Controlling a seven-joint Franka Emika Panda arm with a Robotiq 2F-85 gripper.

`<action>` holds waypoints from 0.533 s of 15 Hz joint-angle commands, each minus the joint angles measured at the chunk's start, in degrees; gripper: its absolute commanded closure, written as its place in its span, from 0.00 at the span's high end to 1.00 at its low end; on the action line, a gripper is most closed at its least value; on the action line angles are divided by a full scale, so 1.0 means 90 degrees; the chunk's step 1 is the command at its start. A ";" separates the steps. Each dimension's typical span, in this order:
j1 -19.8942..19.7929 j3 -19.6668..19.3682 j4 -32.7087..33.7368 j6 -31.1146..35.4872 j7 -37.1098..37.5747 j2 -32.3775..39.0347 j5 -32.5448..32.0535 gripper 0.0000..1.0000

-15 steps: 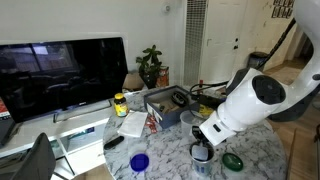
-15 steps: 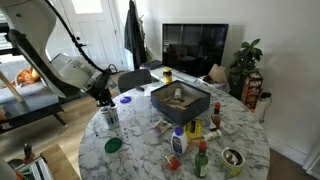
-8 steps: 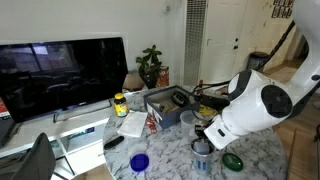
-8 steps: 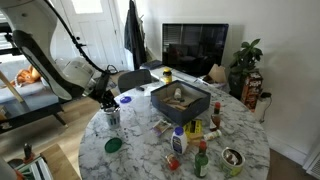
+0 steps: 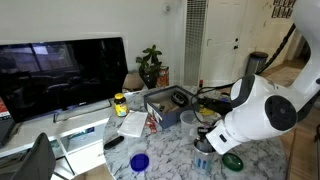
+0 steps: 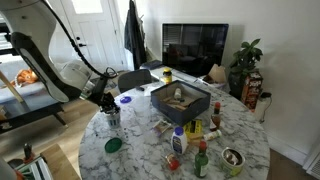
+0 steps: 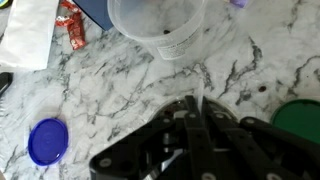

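My gripper hangs fingers-down over a round marble table. Its fingers are drawn together, with only a thin pale slit between the tips; I cannot tell whether anything thin sits in it. A metal cup stands right under the gripper and shows in both exterior views; in the wrist view its shiny rim curves round the fingers. A clear plastic cup stands just beyond the fingertips.
A blue lid and a green lid lie either side of the gripper. A dark blue box sits mid-table. Bottles and jars crowd one edge. White paper and a red packet lie near the clear cup.
The arm has swung a little sideways and lower over the metal cup. The fingers stay over the cup, which has shifted a little, and nothing else on the table has moved.
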 commanded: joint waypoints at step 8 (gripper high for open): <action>-0.0298 0.0033 -0.0117 0.0393 -0.1491 -0.0005 0.2700 0.02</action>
